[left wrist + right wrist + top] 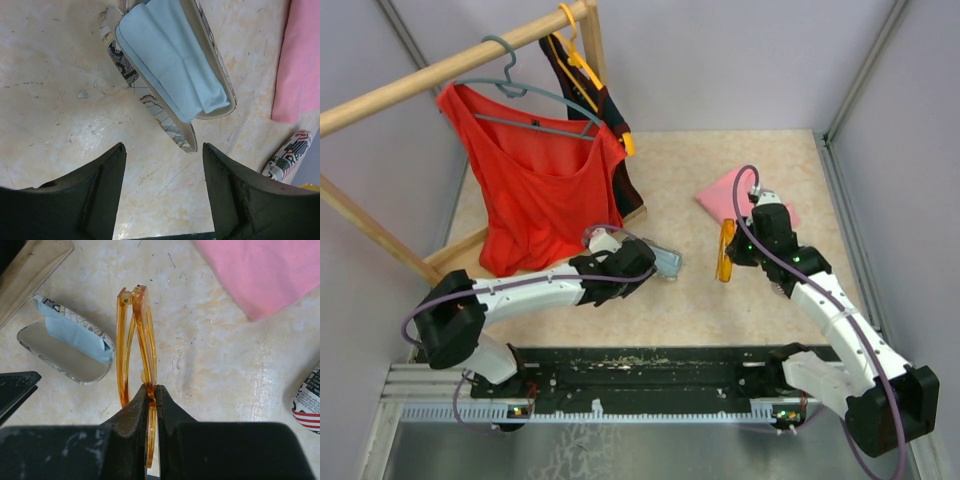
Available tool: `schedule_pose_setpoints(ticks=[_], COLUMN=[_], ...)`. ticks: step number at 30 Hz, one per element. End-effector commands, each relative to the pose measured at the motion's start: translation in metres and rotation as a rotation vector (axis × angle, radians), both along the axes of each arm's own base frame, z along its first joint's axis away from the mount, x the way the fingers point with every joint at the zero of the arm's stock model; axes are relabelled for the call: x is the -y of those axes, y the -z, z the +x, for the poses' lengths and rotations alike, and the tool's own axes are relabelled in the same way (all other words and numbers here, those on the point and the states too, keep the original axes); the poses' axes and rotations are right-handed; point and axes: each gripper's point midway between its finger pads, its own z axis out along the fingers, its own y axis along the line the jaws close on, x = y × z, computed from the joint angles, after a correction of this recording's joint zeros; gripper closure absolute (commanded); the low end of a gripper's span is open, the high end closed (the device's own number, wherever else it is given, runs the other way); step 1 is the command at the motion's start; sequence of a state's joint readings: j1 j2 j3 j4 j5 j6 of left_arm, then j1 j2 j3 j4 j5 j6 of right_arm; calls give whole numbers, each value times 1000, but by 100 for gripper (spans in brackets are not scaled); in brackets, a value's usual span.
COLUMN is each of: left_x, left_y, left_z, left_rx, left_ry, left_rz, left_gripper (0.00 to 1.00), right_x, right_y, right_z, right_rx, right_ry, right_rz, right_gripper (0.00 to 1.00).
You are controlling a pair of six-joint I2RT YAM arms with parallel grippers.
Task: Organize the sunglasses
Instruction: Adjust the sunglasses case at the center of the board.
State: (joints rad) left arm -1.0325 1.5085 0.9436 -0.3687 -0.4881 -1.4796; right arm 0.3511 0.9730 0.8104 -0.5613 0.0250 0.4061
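My right gripper (152, 390) is shut on a folded pair of sunglasses (136, 335) with orange-yellow lenses and thin orange arms, pinched at the frame and held on edge above the table. In the top view, this pair (724, 252) hangs at the right gripper (738, 248), right of centre. An open patterned glasses case (150, 102) lies ahead of my left gripper (163, 152), with a light-blue cloth (170, 60) inside. The left gripper stands open just short of the case, with only bare table between its fingers.
A pink cloth (725, 195) lies at the back right. Beside it is a closed patterned case (287, 160). A wooden clothes rack (450, 65) with a red top (535, 190) on a hanger fills the back left. Walls close in the table's sides.
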Motion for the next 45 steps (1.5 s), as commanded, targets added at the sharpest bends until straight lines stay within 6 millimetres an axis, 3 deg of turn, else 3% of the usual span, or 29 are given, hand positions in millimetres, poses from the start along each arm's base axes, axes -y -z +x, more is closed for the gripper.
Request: schedule_pose_setpoints(ticks=[1,14,27,45], left_x=[1,11,-2,0], left_y=[-1,19,33,43], left_z=[18,35,41,45], left_rx=[47,31,18,1], left_ry=[-135,-172,-162,-112], left_rz=[-57,-42,14,22], left_gripper=[32,41,56,63], right_x=[-4,0,-1,-1], right_y=[-12,-9,-10,-13], right_z=[4,1,3,2], right_rx=[69,63,63,62], right_ry=[-21,-19,-18,-16], right_rz=[17,-1,4,4], right_gripper=[100,100,100,100])
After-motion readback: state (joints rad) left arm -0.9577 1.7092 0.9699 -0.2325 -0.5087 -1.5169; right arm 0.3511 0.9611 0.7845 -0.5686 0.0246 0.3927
